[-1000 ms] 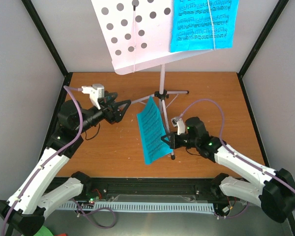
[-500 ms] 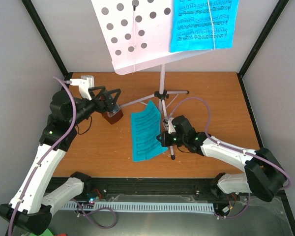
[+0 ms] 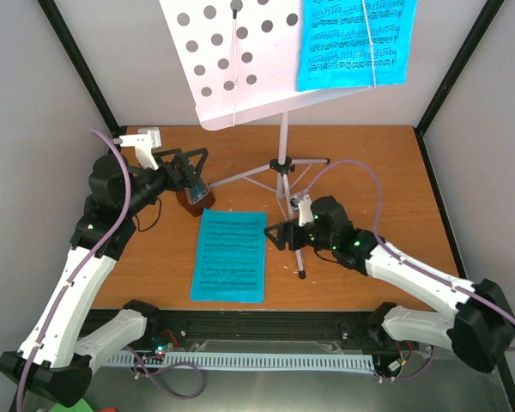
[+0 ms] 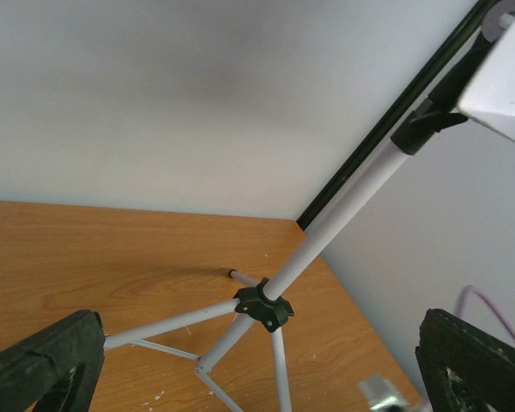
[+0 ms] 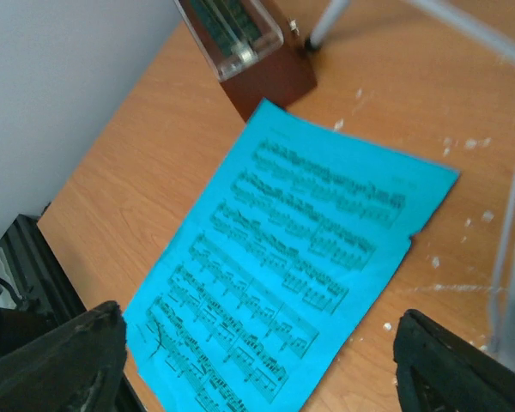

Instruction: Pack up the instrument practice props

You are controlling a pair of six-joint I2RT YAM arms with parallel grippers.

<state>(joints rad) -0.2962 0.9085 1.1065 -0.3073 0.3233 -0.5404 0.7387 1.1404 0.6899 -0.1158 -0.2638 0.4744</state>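
The music stand (image 3: 282, 142) is standing at the back middle of the wooden table (image 3: 386, 172), its perforated desk (image 3: 232, 60) tilting high overhead, and one cyan sheet-music page (image 3: 356, 43) is resting on the desk's right half. Left of the stand's legs and towards the front, a second cyan page (image 3: 230, 255) is lying flat, its near edge running close to the table's front edge. The metronome (image 3: 194, 196) is sitting left of the stand, just beside that page's far corner; whether they touch I cannot tell. The left gripper (image 3: 191, 167) is hovering right over the metronome with its jaws spread wide and nothing between them. The right gripper (image 3: 273, 233) is hanging by the stand's near leg, just off the flat page's right edge, its jaws gaping and holding nothing. The widest stretch of bare wood is showing right of the stand. Both pages are showing printed staves of notes; no title or brand is reading clearly.
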